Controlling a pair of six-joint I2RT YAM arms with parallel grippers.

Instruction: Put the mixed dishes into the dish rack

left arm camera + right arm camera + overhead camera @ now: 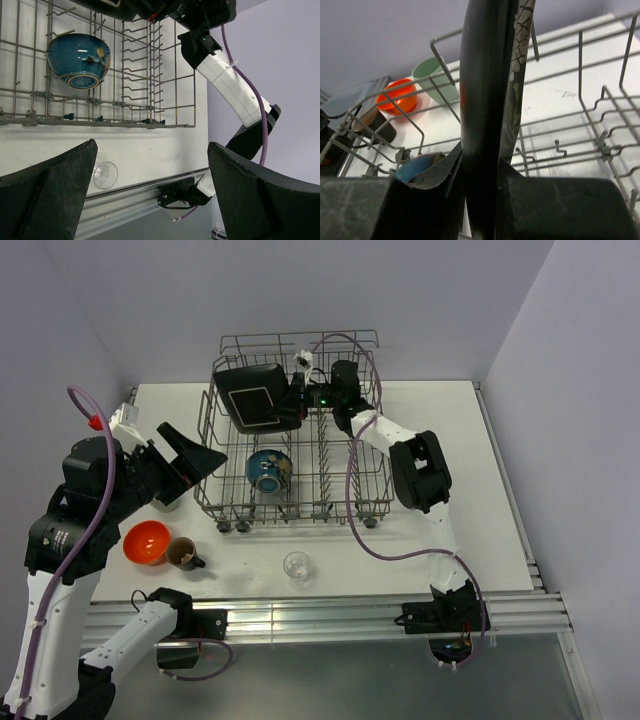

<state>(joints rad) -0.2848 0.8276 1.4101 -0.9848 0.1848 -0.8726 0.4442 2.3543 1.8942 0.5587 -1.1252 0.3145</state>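
Okay, I'm pinching the black square plate on edge with the right gripper, hanging it over the dish rack's back-left corner. I'm thinking: keeping it upright, lowering slowly between tines. The left gripper is idling wide open beside the rack.

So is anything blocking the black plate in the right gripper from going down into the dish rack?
Nothing visible does. The right gripper holds the black square plate by its edge over the back left of the dish rack. The blue bowl lies nearer the front, apart from it. The wires directly under the plate are hidden.
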